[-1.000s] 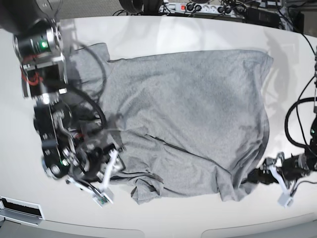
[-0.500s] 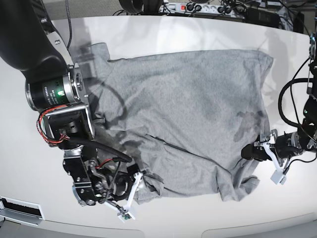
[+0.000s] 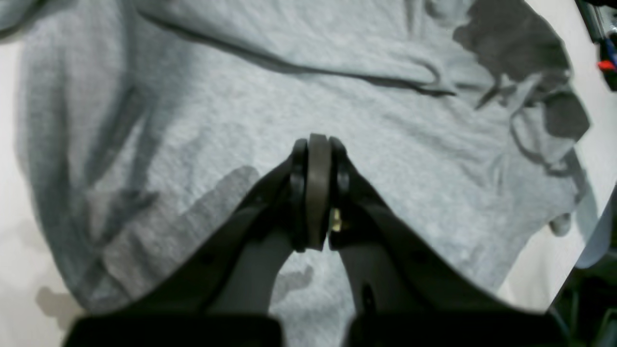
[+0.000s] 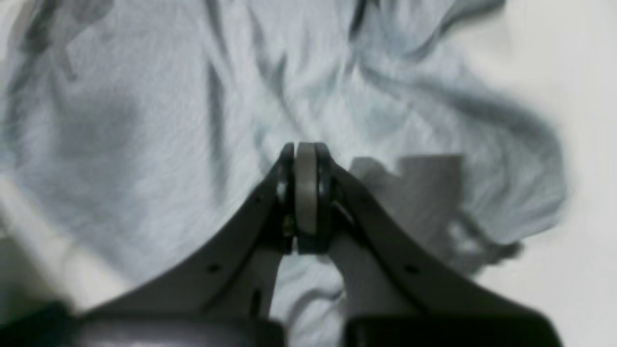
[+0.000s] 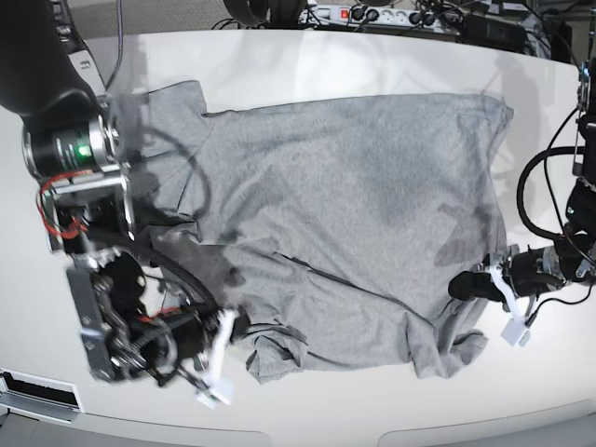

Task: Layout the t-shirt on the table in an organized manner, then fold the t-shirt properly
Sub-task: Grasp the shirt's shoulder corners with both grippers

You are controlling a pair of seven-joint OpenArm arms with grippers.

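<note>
okay, the t-shirt (image 5: 345,223) lies spread across the white table (image 5: 307,65), plain grey side up, broad and mostly flat through the middle. its near edge is rumpled: a bunched fold sits at the near corner on the base view's left, and another small crumple at the near corner on the right. a sleeve reaches toward the far left corner.

left gripper (image 5: 463,285) is at the shirt's edge on the base view's right, low over the cloth. from its wrist camera the left gripper (image 3: 318,144) has both fingers pressed together, tips meeting over grey fabric; whether any cloth is caught between them i cannot tell.

right gripper (image 5: 235,328) is at the near left corner, right beside that bunched fold. its own camera shows the right gripper (image 4: 304,149) pressed together too, tips over wrinkled cloth, with bare table off to one side. again, no telling if fabric is pinched.
</note>
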